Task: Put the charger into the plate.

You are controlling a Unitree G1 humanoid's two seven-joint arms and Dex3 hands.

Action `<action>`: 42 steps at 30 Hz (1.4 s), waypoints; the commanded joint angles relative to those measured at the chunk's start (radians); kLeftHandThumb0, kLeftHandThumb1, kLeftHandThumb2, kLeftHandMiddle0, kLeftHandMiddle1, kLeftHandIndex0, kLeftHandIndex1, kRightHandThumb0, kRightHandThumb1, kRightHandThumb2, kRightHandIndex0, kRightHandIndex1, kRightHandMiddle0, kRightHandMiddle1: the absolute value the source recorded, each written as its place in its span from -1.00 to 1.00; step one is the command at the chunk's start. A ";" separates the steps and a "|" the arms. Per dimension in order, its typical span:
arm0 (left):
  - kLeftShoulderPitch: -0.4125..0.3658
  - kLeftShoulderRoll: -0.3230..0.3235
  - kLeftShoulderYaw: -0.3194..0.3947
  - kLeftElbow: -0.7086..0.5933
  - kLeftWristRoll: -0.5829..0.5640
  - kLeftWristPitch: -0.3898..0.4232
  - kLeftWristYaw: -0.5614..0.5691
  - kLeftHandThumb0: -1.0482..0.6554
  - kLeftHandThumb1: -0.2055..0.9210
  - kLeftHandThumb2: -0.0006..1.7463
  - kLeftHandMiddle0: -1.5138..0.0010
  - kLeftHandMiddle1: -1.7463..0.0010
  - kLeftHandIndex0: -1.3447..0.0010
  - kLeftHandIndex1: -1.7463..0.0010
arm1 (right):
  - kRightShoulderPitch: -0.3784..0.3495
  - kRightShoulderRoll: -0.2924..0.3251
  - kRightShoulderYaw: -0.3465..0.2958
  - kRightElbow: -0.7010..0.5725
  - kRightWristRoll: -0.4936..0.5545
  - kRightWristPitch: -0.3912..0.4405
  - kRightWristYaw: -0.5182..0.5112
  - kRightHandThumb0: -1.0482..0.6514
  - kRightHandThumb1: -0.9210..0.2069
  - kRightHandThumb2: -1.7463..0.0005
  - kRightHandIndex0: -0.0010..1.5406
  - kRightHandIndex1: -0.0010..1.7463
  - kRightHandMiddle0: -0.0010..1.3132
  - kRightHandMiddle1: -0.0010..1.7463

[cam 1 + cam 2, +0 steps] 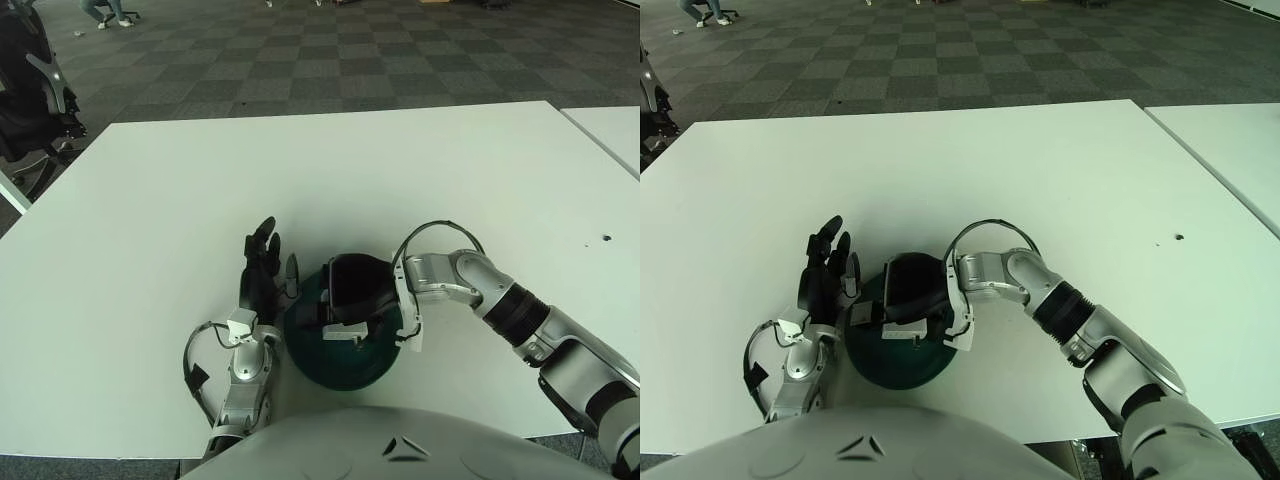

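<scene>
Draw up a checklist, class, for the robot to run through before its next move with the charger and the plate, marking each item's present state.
1. Right hand is over the plate: ok.
2. Charger visible in the right hand: cannot tell, the hand hides it.
3. Charger already lying in the plate: cannot tell.
4. Left hand stands beside the plate's left rim, fingers spread, holding nothing: ok.
5. Plate sits fully on the table: ok.

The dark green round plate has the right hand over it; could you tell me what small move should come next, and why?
Probably open the fingers and lift away: the right hand is directly above the dark green round plate, while the left hand waits open beside its left rim. The charger itself is hidden.
</scene>
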 commanded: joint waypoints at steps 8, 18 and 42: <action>0.035 -0.072 0.006 0.091 -0.011 0.024 0.023 -0.69 1.00 0.08 0.58 0.98 1.00 0.16 | 0.032 -0.006 -0.010 -0.002 -0.085 0.016 -0.125 -0.23 -0.56 0.01 0.10 1.00 -0.46 1.00; 0.014 -0.086 0.047 0.179 -0.098 -0.035 -0.022 -0.65 1.00 0.04 0.59 0.99 1.00 0.10 | 0.025 -0.039 -0.015 -0.035 -0.122 0.010 -0.191 -0.20 -0.88 0.30 -0.19 1.00 -0.62 1.00; -0.027 -0.124 0.105 0.210 -0.216 -0.004 -0.074 -0.62 1.00 0.08 0.59 0.99 1.00 0.10 | -0.030 -0.067 -0.065 -0.104 -0.152 0.004 -0.204 -0.94 -1.00 0.01 -0.55 1.00 -0.80 0.53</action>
